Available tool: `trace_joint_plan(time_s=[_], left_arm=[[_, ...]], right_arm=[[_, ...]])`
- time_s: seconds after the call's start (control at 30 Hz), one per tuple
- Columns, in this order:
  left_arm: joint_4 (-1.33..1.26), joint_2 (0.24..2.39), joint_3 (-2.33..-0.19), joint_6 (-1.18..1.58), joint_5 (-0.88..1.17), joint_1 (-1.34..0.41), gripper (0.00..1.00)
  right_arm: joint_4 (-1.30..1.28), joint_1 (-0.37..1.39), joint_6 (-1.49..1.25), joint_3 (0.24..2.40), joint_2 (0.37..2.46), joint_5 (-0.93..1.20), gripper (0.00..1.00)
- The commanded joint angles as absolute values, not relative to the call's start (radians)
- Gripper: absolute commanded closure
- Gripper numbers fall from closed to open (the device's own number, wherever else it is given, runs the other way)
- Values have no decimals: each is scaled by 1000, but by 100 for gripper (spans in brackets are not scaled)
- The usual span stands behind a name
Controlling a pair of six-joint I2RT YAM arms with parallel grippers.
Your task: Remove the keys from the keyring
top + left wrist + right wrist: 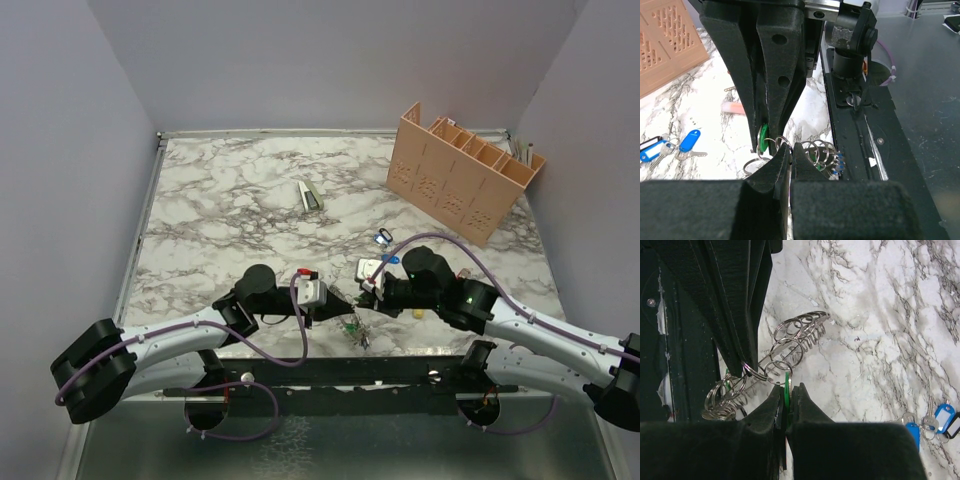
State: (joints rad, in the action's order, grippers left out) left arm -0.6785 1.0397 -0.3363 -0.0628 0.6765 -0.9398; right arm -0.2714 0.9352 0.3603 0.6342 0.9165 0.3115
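The left gripper (790, 151) is seen closed tight, its two fingers pinched on one wire loop of the keyring (790, 347). The right gripper (786, 390) is likewise closed almost fully, with the flat head of a green key (763, 138) clamped edge-on between its pads. The two grippers are brought tip to tip, nearly touching, at the near edge of the marble table (230, 200), just in front of the dark strip to which the arms are bolted. The keyring is held between them and is drawn out into a loose spiral of silver loops – one end is bunched close to that dark strip, the other is stretched out over the marble. The green key is found at the middle of this spiral, right beside the loop gripped by the left fingers; whether it is threaded on that loop cannot be told. Two blue keys (384, 240) are seen lying flat on the marble, apart from the keyring, farther out towards a tan slotted rack (465, 170) at the far right corner.
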Motion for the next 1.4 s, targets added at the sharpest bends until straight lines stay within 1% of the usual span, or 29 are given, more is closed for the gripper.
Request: trace_joint_plan(time_s=[0.0,0.27,0.73,1.03,1.37], left_arm=[[-744,1043,-338,-41,771,-951,100],[-744,1099,-364,-24,883,-951,100],[-719,1157,-383,-15,898,-953,100],[-566,1163,-421,-83,781,-953,100],[-474,1172,-451,-105,637,-953,100]], right_arm=[[-227,930,381,657,907,237,99],[-215,931,404,683,913,238,99],[-231,930,432,735,872,279,99],[-310,931,441,775,825,334,99],[-460,931,456,831,823,356,99]])
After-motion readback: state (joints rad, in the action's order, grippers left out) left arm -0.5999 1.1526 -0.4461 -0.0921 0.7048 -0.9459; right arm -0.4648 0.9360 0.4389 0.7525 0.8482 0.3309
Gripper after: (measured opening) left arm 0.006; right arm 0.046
